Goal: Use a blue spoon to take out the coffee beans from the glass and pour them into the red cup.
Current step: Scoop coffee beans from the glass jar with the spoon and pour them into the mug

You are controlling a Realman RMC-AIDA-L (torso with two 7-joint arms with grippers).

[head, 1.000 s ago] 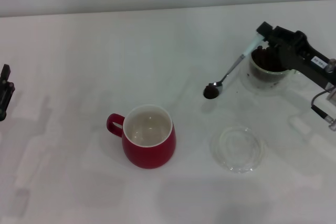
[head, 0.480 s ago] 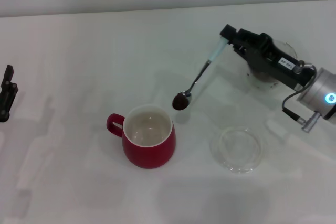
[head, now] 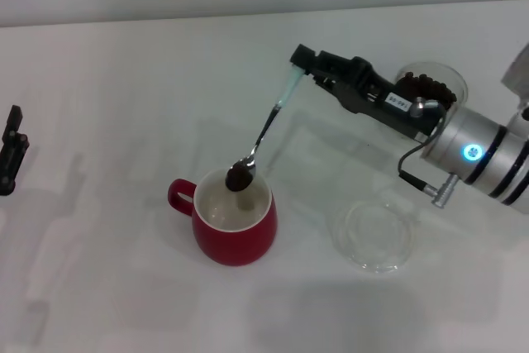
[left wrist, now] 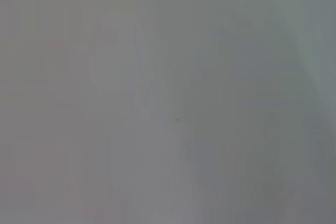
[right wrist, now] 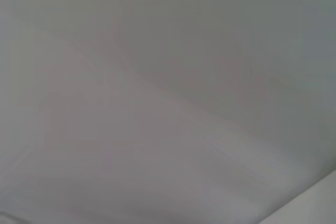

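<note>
Nearest me, a flat clear dish [head: 374,235] lies on the worktop at 3 o'clock from the red cup [head: 235,221]. I hold the blue spoon [head: 263,140], its coffee beans [head: 238,177] over the cup's mouth, jaws of my right gripper [head: 304,66] clamped on its handle. Farther, at 2 o'clock, stands the glass [head: 431,88]. My left gripper [head: 10,150] idles at 9 o'clock; I cannot tell its jaws' state.
</note>
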